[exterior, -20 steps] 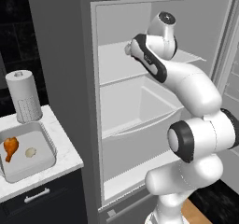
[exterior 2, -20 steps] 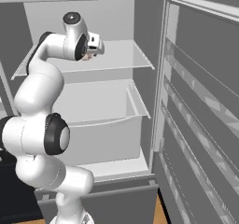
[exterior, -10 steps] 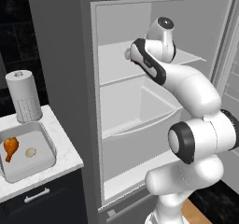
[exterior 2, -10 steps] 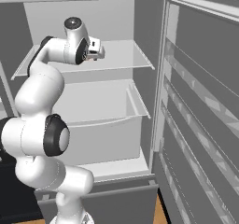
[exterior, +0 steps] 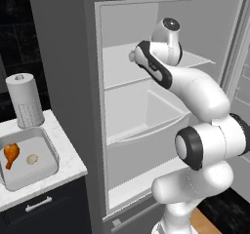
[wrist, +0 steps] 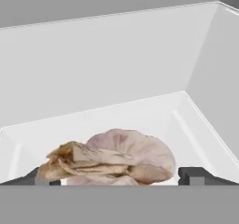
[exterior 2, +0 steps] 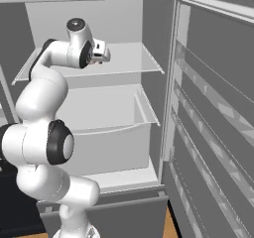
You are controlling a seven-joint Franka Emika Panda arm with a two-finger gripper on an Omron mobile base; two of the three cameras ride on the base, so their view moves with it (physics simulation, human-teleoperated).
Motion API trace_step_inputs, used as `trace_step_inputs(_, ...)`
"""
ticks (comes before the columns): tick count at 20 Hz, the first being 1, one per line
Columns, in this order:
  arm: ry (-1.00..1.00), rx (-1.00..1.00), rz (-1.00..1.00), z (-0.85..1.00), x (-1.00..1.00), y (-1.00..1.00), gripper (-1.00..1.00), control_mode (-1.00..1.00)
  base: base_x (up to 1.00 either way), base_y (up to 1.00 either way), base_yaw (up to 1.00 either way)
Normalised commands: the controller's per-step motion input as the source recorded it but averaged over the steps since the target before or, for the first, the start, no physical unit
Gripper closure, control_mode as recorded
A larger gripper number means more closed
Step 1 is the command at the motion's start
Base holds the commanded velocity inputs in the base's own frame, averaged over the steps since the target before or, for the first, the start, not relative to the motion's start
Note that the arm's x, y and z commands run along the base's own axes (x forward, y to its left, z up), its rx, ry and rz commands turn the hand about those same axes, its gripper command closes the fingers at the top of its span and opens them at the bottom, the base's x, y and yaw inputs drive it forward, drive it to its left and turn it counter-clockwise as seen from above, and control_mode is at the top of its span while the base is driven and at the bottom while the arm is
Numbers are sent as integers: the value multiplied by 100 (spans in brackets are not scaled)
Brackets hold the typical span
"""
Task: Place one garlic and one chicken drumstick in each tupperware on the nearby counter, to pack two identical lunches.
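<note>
The gripper point(wrist: 116, 181) has its jaws spread wide, one dark fingertip point(wrist: 193, 175) on each side of a garlic bulb point(wrist: 112, 160) that lies between them on the white fridge shelf point(wrist: 154, 111); whether the tips touch the bulb cannot be told. The garlic is pale pink and papery, its dry stem end pointing left in the hand view. In the right base view the hand point(exterior 2: 96, 53) reaches in over the upper shelf point(exterior 2: 129, 58) of the open fridge point(exterior 2: 163, 14), above a deep white drawer point(exterior 2: 109, 133). The fridge door point(exterior 2: 213, 123) stands open on the right, its rails bare. To the left of the fridge, on the white marbled counter point(exterior: 66, 155), one grey tupperware point(exterior: 46, 167) holds a chicken drumstick point(exterior: 10, 155) at its left and a second garlic point(exterior: 32, 159) near the middle, the two apart. A paper towel roll point(exterior: 24, 101) stands upright just behind the tray. Below the counter is a dark navy cabinet front with a silver bar handle point(exterior: 39, 204). No writing or labels can be read anywhere.
</note>
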Motion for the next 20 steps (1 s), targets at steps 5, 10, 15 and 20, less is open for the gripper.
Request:
trace_step_inputs(5, 0, 0, -1, 3, 3, 0, -100, -100, 0, 0, 0)
trace_step_inputs(10, -1, 0, 0, 1, 17, 0, 100, -100, 0, 0, 0)
trace_step_inputs(15, 0, 0, 0, 0, 3, 1, 100, -100, 0, 0, 0)
trace_step_inputs(20, 0, 0, 0, 0, -25, 0, 100, -100, 0, 0, 0)
